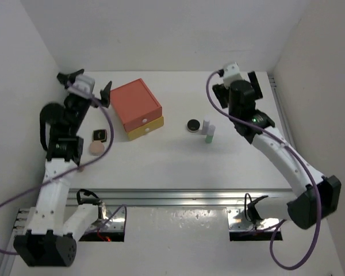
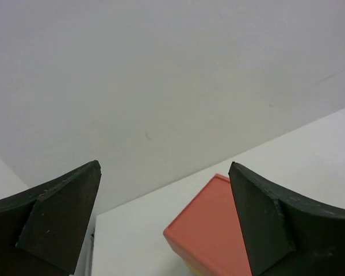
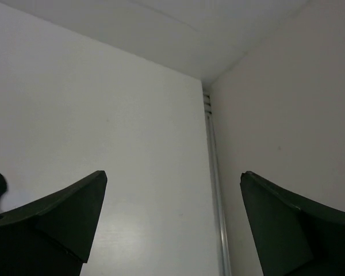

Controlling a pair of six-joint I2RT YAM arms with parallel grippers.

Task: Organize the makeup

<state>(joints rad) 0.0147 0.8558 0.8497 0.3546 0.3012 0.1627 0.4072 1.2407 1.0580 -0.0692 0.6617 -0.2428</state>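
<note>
At the left of the table [image 1: 178, 167], the left gripper [image 1: 87, 86] is held raised near the back wall. Its jaws are spread wide and nothing is gripped between them. In the left wrist view its two dark fingers [image 2: 57, 224] are seen well apart, and only the wall and a corner of the drawer box [image 2: 210, 233] are framed between them.

Nearer the front, beside the left arm, a small dark square case [image 1: 99, 135] is laid flat. A round peach puff [image 1: 96, 148] is set just in front of it; whether the two touch cannot be told.

To their right the drawer box is found with its coral-red part on top and its yellow drawer beneath, both drawers pushed in.

Further right, near the middle of the table and well apart from the box, a black round compact [image 1: 193, 125] is placed. A white tube [image 1: 206, 125] is stood upright just beside it, and a pale-green tube [image 1: 210, 135] is stood just in front of the white one.

At the far right, the right gripper [image 1: 236, 80] is held raised near the back corner. Its jaws are likewise opened wide and nothing is held. In the right wrist view its fingers [image 3: 69, 221] are shown far apart, with mostly bare table top between them.
</note>
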